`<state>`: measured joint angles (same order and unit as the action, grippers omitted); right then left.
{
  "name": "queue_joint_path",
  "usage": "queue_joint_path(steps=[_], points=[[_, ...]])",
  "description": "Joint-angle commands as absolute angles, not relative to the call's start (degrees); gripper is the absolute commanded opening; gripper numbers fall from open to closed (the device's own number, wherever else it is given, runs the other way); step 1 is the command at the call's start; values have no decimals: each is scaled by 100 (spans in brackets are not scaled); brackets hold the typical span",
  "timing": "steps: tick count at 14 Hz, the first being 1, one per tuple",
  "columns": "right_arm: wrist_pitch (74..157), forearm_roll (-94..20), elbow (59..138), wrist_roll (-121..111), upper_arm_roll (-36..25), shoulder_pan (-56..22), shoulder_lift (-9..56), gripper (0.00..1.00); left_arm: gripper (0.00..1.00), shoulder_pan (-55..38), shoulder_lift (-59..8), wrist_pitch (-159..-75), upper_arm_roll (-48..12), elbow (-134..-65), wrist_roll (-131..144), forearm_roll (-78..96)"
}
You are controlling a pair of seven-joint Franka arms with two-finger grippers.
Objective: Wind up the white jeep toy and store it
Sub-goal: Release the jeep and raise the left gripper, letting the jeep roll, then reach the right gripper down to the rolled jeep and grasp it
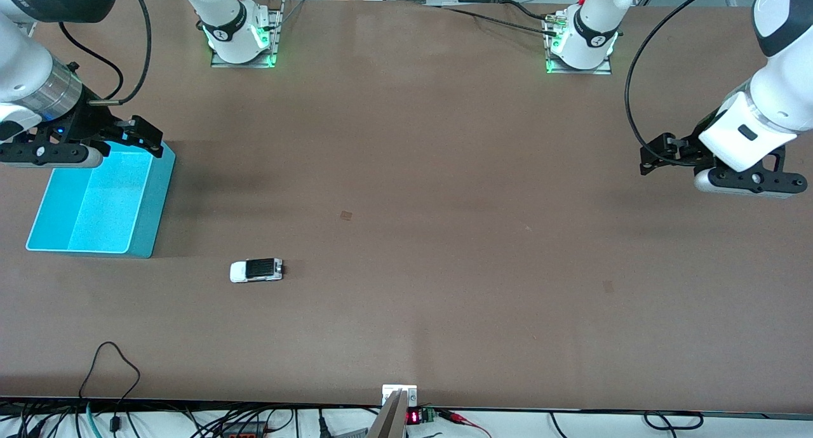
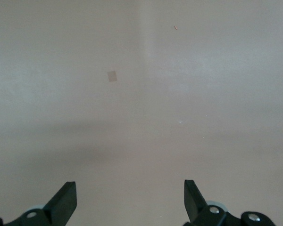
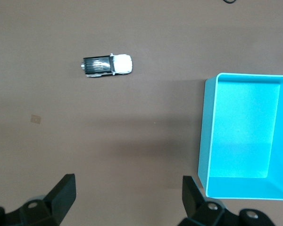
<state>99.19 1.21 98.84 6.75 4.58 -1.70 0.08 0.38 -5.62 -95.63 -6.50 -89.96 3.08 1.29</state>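
Both grippers hang in the air with their fingers spread apart and nothing between them. From my station I see the right gripper [image 1: 136,136] by the nearer end of the turquoise bin [image 1: 149,216], and the left gripper [image 1: 660,153] over bare table [image 1: 444,171] at the left arm's end.

I count two arms, two grippers, one bin and one toy. The white jeep toy [image 1: 256,270] sits on its wheels on the table, nearer to the front camera than the bin and apart from it, a little toward the table's middle. In the right wrist view the same toy [image 3: 107,65] shows its dark roof panel and white hood, with the bin [image 3: 210,141] beside it and nothing inside the bin.

Brown matte board covers the tabletop, marked by a small darker square patch [image 1: 346,215] near the middle. Two arm bases with green lights stand along the top edge. Cables trail along the table's near edge.
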Motion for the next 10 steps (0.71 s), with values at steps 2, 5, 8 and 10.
queue_joint_path(steps=[2,5,8,10], points=[[9922,114,9896,651,457,-132,88,100,100,-184,-229,-9642,-422,-9193,352,229],[9976,114,9809,161,457,-123,421,100,100,-202,218,-9642,-167,-9710,290,202],[9993,123,9791,-971,457,-149,807,100,100,-193,343,-9554,-167,-9923,308,149],[9993,123,9756,-1973,466,-193,1071,100,100,-193,282,-9187,-246,-9818,352,132]])
